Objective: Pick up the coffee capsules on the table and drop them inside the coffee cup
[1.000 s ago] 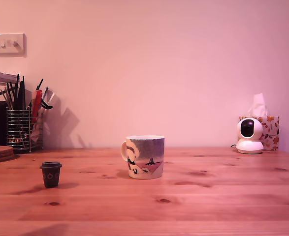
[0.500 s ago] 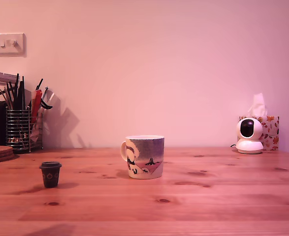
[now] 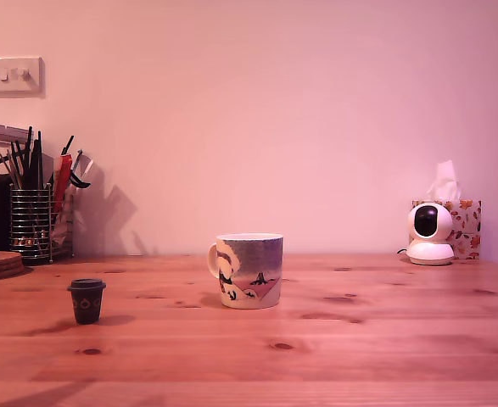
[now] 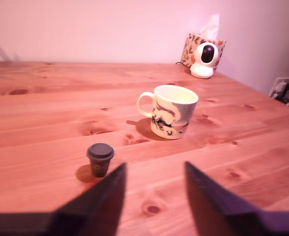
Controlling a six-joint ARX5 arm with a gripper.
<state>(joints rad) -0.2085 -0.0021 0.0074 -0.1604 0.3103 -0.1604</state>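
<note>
One dark capsule (image 4: 100, 159) stands upright on the table (image 4: 46, 113), low and left of centre in your wrist frame, just beyond the left finger of your gripper (image 4: 154, 196). Your fingers are spread wide and hold nothing. You'd judge it slightly off-line. The cup (image 4: 171, 112) sits further out, mid-frame.

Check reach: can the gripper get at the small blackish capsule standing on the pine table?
Probably yes. The gripper is open, and the small blackish capsule stands upright just ahead of one finger, with bare table around it. The cream mug sits well apart.
</note>
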